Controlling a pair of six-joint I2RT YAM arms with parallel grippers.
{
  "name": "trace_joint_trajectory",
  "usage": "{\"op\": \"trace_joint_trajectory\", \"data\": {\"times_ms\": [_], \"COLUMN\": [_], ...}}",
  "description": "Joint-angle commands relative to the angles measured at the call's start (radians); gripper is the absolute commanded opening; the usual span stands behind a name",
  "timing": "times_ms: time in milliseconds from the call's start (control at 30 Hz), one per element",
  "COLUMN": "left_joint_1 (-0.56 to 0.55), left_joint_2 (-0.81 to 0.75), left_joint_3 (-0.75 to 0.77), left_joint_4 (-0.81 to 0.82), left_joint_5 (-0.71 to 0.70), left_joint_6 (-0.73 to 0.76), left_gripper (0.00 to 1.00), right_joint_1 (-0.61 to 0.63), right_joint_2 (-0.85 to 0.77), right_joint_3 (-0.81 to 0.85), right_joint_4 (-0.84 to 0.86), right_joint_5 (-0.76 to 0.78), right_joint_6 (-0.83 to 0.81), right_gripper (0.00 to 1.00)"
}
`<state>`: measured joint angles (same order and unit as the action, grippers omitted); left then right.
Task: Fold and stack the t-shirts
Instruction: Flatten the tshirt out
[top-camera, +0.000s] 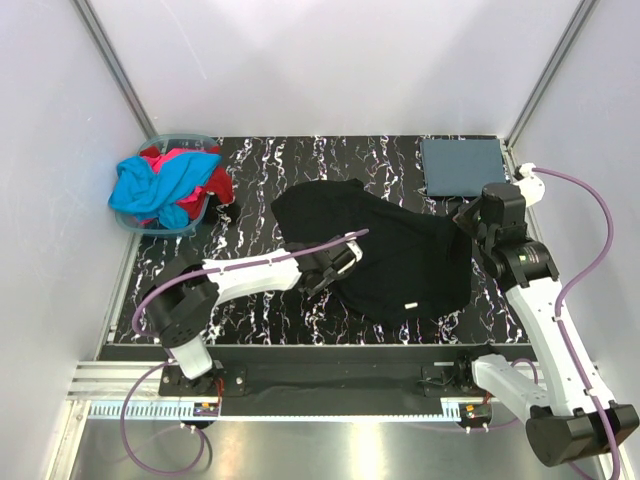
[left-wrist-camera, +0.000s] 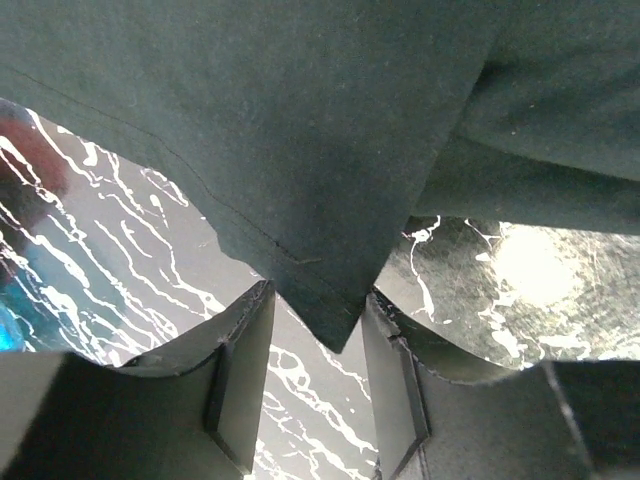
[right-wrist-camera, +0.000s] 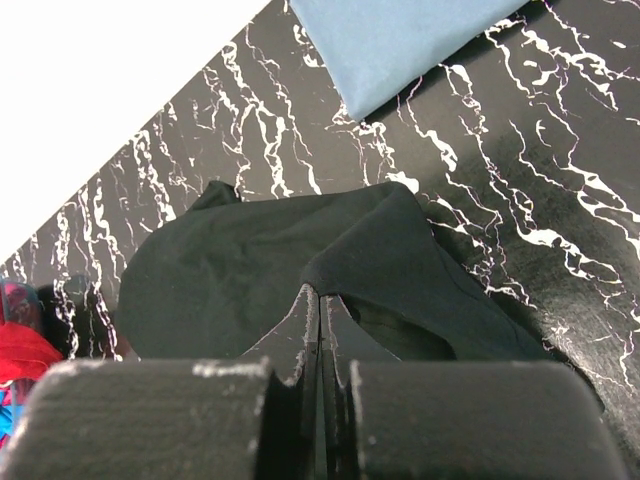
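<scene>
Pinching the black t-shirt (top-camera: 410, 260) toward the right tabletop (top-camera: 260, 175) edge, the right claw (right-wrist-camera: 320, 305) grips cloth; the left claw (left-wrist-camera: 317, 296) stands apart around its hem corner.

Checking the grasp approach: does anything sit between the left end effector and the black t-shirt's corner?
Nothing visible does. The black t-shirt has its hemmed corner lying between the open fingers of the left end effector, with only the marbled table showing beside it.
</scene>
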<state>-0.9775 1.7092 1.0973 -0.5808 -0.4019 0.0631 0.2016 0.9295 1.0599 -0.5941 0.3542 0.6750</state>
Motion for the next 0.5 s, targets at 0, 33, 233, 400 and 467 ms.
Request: {"op": "trace_joint_trajectory", "data": {"times_ms": [0, 33, 233, 400, 467], "left_joint_1": [-0.012, -0.012, -0.015, -0.015, -0.015], "left_joint_2": [-0.057, -0.060, -0.043, -0.014, -0.008], "left_joint_3": [0.058, 0.067, 0.088, 0.084, 0.079], "left_joint_4": [-0.010, -0.020, -0.043, -0.048, -0.048], "left_joint_5": [-0.046, -0.049, -0.058, -0.066, -0.060], "left_joint_6": [0.020, 0.021, 0.023, 0.027, 0.023], "left_gripper": [0.44, 0.44, 0.44, 0.43, 0.42], "right_joint_1": [-0.002, -0.002, -0.002, -0.002, -0.002], "right_joint_2": [0.018, 0.020, 0.032, 0.032, 0.029], "right_joint_3": [0.012, 0.014, 0.014, 0.015, 0.012], "right_joint_4": [0.050, 0.051, 0.062, 0.065, 0.065], "right_joint_5": [-0.011, -0.009, -0.018, -0.020, -0.018], "right_joint_6": [-0.002, 0.001, 0.006, 0.005, 0.008], "right_gripper": [0.00, 0.00, 0.00, 0.00, 0.00]}}
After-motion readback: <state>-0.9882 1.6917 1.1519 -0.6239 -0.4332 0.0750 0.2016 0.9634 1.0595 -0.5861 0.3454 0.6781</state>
